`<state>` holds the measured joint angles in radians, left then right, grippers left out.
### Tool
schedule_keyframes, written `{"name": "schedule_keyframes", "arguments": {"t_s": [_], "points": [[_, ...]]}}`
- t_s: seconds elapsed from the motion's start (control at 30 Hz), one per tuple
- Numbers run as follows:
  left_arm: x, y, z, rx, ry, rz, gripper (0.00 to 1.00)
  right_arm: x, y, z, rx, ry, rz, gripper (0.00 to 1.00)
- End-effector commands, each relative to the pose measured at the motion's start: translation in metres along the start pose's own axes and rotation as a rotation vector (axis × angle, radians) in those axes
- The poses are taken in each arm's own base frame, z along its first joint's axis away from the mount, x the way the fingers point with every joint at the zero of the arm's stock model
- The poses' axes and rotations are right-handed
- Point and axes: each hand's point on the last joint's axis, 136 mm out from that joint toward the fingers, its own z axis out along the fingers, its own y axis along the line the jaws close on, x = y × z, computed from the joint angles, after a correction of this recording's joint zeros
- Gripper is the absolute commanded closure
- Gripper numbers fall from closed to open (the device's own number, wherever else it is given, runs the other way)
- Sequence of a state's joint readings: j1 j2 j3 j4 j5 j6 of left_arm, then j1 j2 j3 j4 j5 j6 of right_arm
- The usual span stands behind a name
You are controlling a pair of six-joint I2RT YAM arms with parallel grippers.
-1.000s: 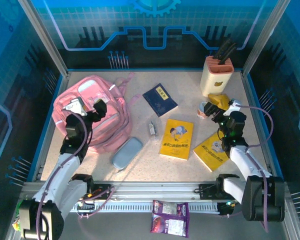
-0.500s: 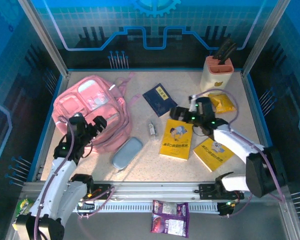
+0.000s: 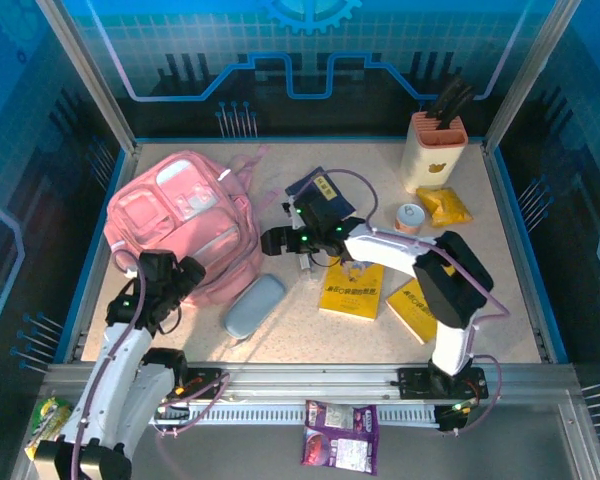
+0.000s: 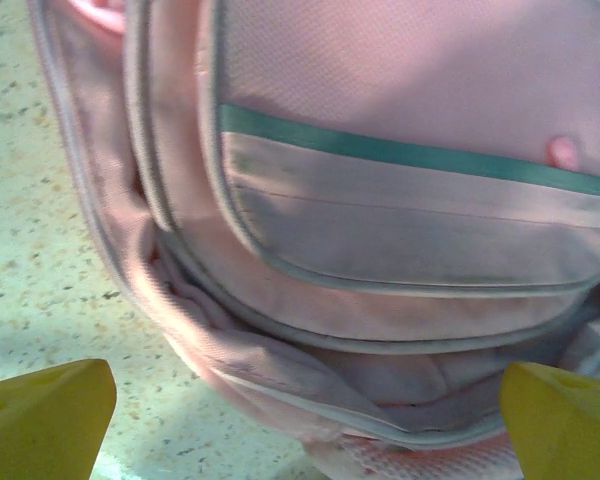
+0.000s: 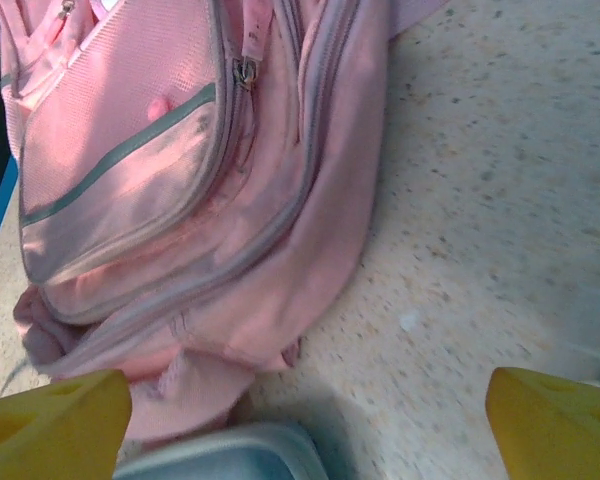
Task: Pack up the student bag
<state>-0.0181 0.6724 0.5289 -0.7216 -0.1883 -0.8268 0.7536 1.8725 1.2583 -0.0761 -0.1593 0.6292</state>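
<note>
Packing not yet begun, by my reading: the student bag (image 3: 180, 215) lies flat near the far-left corner of the table (image 3: 290, 335), its zips apparently closed. A yellow book (image 3: 352, 278), a dark blue book (image 3: 320, 195) and a grey-blue pencil case (image 3: 253, 304) lie outside it. My left end effector (image 4: 302, 415), fingers spread wide and empty, hovers at the bag's near edge, front pocket just ahead. My right end effector (image 5: 305, 418), likewise wide and holding nothing, reaches from mid-table toward the bag's right side, near but apart. Opening the bag comes first, I judge
</note>
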Motion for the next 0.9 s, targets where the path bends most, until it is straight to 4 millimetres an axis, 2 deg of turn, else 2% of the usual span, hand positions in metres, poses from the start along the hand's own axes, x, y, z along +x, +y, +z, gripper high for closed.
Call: {"name": "schedule_keyframes", "arguments": {"t_s": [0.0, 0.17, 0.33, 0.47, 0.6, 0.77, 0.87], "points": [[0.004, 0.016, 0.010, -0.052, -0.002, -0.042, 0.01, 0.002, 0.003, 0.024, 0.015, 0.046, -0.001, 0.12], [0.009, 0.022, 0.023, -0.066, 0.022, -0.080, 0.01, -0.001, 0.002, 0.053, 0.047, 0.066, -0.027, 0.19], [0.016, 0.016, 0.036, -0.021, 0.056, -0.107, 0.01, -0.003, -0.002, 0.080, 0.049, 0.091, -0.032, 0.23], [0.020, 0.006, 0.044, 0.039, 0.078, -0.122, 0.01, -0.003, 0.004, 0.095, 0.007, 0.110, -0.040, 0.40], [0.019, -0.001, 0.047, 0.072, 0.076, -0.121, 0.01, -0.007, 0.012, 0.091, -0.028, 0.091, -0.065, 0.65], [0.013, -0.024, 0.052, 0.168, 0.075, -0.111, 0.01, -0.014, 0.021, 0.076, -0.056, 0.057, -0.103, 1.00], [0.007, -0.040, 0.055, 0.237, 0.065, -0.107, 0.01, -0.014, 0.030, 0.059, -0.089, 0.047, -0.127, 1.00]]}}
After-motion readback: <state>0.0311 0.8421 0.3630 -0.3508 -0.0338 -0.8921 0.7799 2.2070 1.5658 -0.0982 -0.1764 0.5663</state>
